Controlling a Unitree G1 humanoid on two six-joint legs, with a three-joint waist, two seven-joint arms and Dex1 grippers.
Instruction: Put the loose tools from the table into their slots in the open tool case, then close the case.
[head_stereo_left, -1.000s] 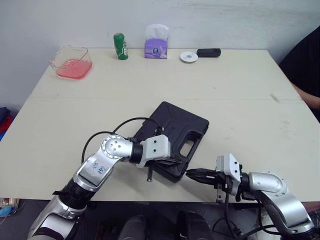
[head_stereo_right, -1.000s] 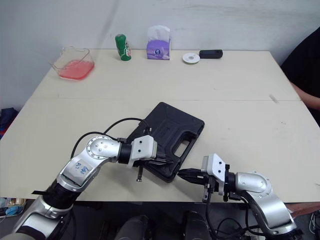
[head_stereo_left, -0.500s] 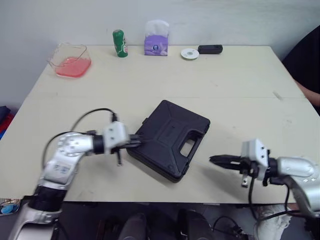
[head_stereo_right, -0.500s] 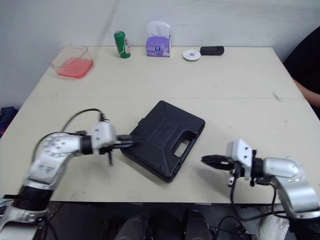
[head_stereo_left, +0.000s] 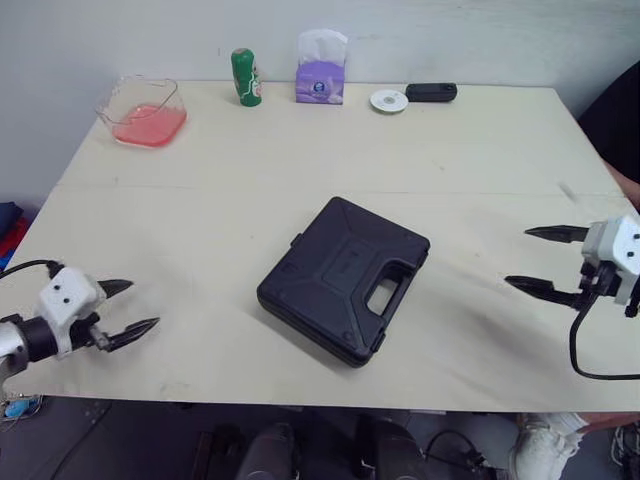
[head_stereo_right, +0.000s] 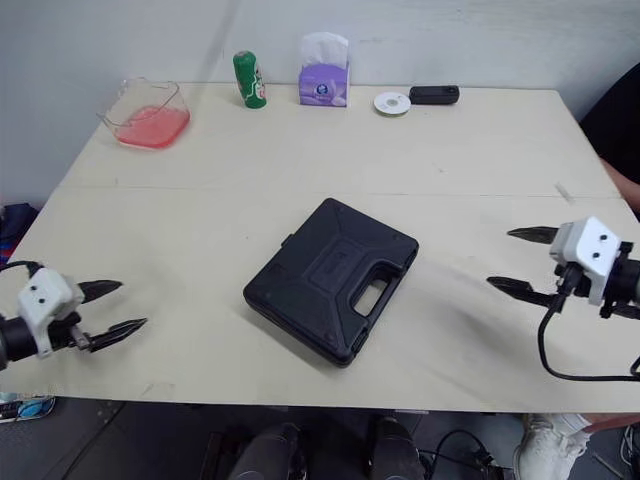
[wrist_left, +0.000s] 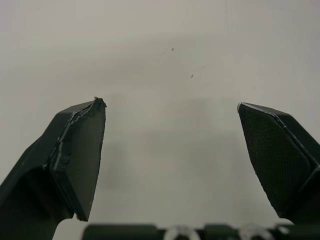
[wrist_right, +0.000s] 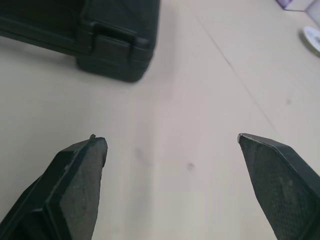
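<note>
Black tool case (head_stereo_left: 330, 265): one, shut, on table (head_stereo_left: 480, 170). Left jaws, right jaws (two sets) spread wide, empty.

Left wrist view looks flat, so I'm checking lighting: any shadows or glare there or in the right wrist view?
Left wrist view: no glare, a faint shadow on the table under the left pincer. Right wrist view: the tool case casts a narrow shadow.

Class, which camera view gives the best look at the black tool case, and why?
The left eye view: the whole closed tool case is in frame, handle visible. The right eye view shows the same. The right wrist view catches just one corner. The left wrist view faces the table.
</note>
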